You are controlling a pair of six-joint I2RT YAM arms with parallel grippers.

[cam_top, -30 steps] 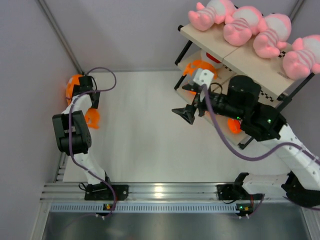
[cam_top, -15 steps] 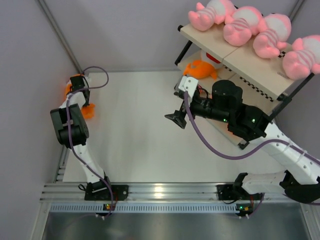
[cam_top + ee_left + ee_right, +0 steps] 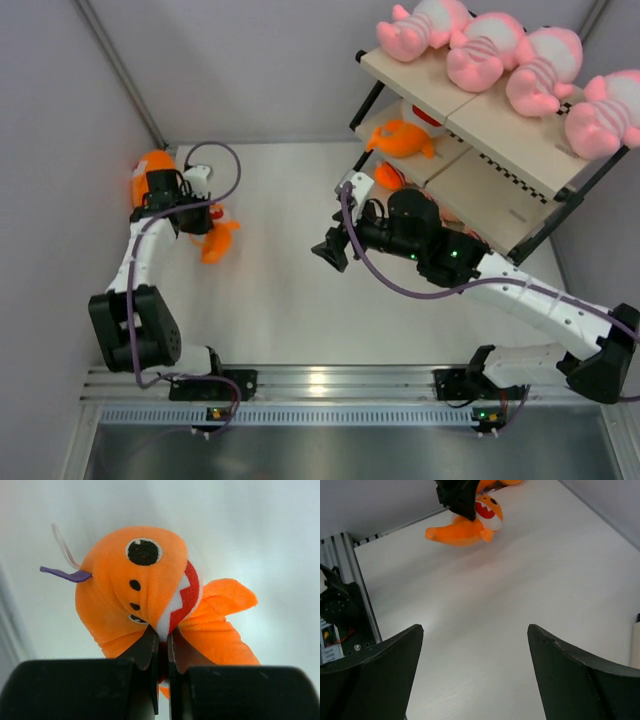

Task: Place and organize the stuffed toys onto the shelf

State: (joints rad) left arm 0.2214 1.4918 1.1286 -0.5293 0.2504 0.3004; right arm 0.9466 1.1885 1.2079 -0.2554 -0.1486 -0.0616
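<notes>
My left gripper [image 3: 162, 632] is shut on an orange stuffed toy [image 3: 145, 585], pinching it at its red and white toothy mouth. From above, the left gripper [image 3: 207, 222] holds that toy [image 3: 216, 243] near the left wall, over the white table. My right gripper [image 3: 328, 250] stands open in the middle of the table, with nothing between its fingers [image 3: 395, 655]. It faces the held toy [image 3: 470, 525]. On the shelf [image 3: 480, 112], several pink striped toys [image 3: 480, 52] lie in a row on the top board. An orange toy [image 3: 400, 137] lies on the tier below.
Another orange plush [image 3: 150, 165] lies against the left wall behind my left arm. A bit of orange [image 3: 388, 176] shows low at the shelf's left end. The aluminium rail [image 3: 320, 380] with both arm bases runs along the near edge. Grey walls close the left and back sides.
My left gripper has shut on the orange toy and drawn it rightward, away from the wall. My right arm has swung left and lower, away from the shelf, still open.
</notes>
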